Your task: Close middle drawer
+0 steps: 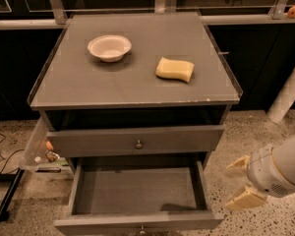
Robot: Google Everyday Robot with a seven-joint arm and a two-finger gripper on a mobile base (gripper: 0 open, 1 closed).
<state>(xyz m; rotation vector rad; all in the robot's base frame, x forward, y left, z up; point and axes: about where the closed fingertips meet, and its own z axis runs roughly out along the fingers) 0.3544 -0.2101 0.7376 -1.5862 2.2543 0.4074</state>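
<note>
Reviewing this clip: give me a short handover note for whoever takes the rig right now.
Gripper: open, holding nothing, low to the right of the cabinet, apart from the drawer.
Middle drawer: pulled far out, its grey box showing.
Done: nothing yet.
Left: bring the gripper to the drawer front and push it fully in.

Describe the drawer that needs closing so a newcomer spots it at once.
Find the cabinet carrying a bowl and a sponge. Under the upper drawer front, the middle drawer is the only one pulled out, box showing; the open gripper hovers to its right.
</note>
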